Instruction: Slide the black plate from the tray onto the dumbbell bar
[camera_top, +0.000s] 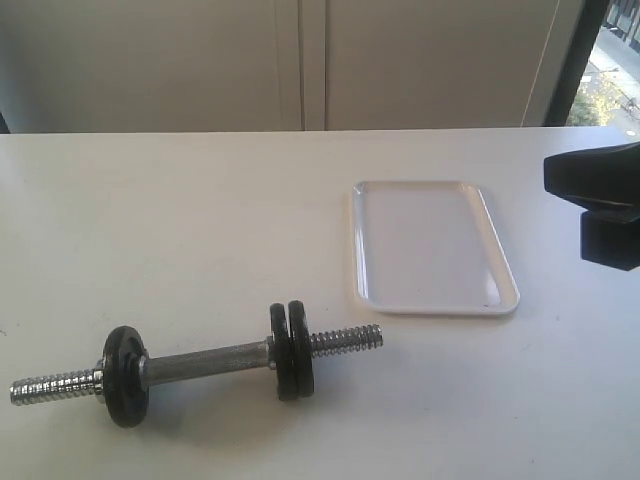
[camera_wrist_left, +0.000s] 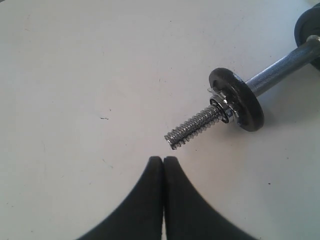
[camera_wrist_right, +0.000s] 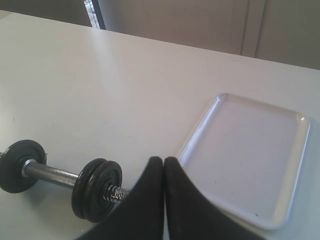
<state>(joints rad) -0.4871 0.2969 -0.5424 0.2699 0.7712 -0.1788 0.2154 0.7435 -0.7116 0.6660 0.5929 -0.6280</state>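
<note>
- On the white table (camera_top: 200, 220), the tray (camera_top: 437, 250) lies bare; neither the exterior view nor the right wrist view shows a disc in it.
- Near the front edge lies the dumbbell bar (camera_top: 205, 360), with a single disc (camera_top: 125, 375) toward its left end and two discs pressed face to face toward its right end.
- Of that pair, I judge the outer one, next to the exposed thread, to be the black plate (camera_top: 302, 350). The inner disc (camera_top: 279, 348) touches it. The two look alike, so only position supports this.
- The left gripper (camera_wrist_left: 163, 159) has its fingers pressed together and holds nothing. Its tips are well above the level of the left threaded end (camera_wrist_left: 194, 126) and apart from it.
- The right gripper (camera_wrist_right: 163, 159) is likewise clenched and empty. In the exterior view it is at the right edge, beyond the tray and well apart from the bar.
- Step in hand, as I judge it: the sliding-on looks done, and both arms are off the load.
- The next move calls for little: confirm the plate sits flush against its neighbour. No collar shows on the right thread, so a nudge could roll the bar or slide the plate outward.
</note>
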